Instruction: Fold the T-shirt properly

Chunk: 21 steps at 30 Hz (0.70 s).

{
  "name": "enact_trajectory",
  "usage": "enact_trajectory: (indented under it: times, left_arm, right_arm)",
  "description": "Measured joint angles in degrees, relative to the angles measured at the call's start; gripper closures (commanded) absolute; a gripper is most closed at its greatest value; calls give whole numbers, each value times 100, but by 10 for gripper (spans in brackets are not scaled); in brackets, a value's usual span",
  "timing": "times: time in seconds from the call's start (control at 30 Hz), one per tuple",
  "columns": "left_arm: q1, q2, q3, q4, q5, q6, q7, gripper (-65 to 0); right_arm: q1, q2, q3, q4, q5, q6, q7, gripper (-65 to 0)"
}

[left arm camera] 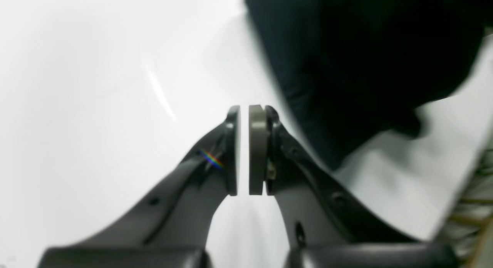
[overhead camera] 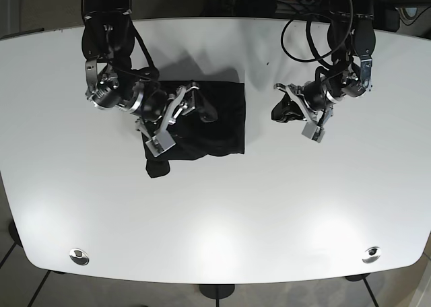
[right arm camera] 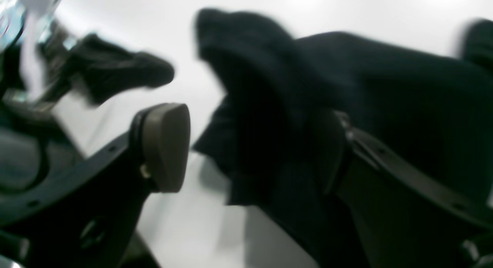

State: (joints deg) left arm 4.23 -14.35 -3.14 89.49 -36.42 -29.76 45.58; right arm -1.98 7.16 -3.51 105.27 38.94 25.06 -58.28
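Note:
The T-shirt (overhead camera: pixel 219 122) is dark, almost black, and lies as a roughly square folded bundle on the white table (overhead camera: pixel 215 213), left of centre, with a small flap poking out at its lower left corner. My right gripper (overhead camera: pixel 196 105) sits over the shirt's left part. In the right wrist view this right gripper (right arm camera: pixel 250 119) is open, with a raised bunch of T-shirt (right arm camera: pixel 262 106) between its fingers and draped against the right one. My left gripper (overhead camera: pixel 283 110) hovers right of the shirt, apart from it. Up close, the left gripper (left arm camera: pixel 243 114) is shut on nothing, the T-shirt (left arm camera: pixel 366 67) lying beyond it.
Cables (overhead camera: pixel 316 31) hang over the table's back right near the left arm. Two metal fittings (overhead camera: pixel 79 256) (overhead camera: pixel 371 254) sit at the front corners. A dark blurred shape (right arm camera: pixel 115 73) shows at the table edge in the right wrist view.

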Motion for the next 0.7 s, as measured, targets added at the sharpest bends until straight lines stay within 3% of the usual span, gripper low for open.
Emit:
enact_trajectory:
  times: [0.03, 0.17, 0.3, 0.4, 0.53, 0.7]
  left_arm:
    - [-13, 22, 146, 0, 212, -4, 0, -24]
    - [-24, 291, 713, 0, 859, -28, -289, -24]
    - [-74, 356, 1123, -240, 1117, -28, -605, -24]
    - [-190, 391, 1154, -468, 1073, -87, -627, -24]
    - [-262, 581, 1113, -678, 1058, -70, -734, -24]
    - [-409, 769, 1108, -944, 1005, -90, -774, -24]
  right_arm:
    - [4, 46, -234, -39, -131, -2, 63, -444]
    - [-22, 61, -1064, -79, -1528, -2, 297, -444]
    - [-4, -177, -1246, -334, -2590, 26, 581, -417]
    - [0, -223, -1252, -691, -2785, 46, 723, -277]
    - [55, -203, -1261, -1117, -2822, 42, 1075, -22]
    - [26, -214, -1261, -656, -2804, 44, 1058, -19]
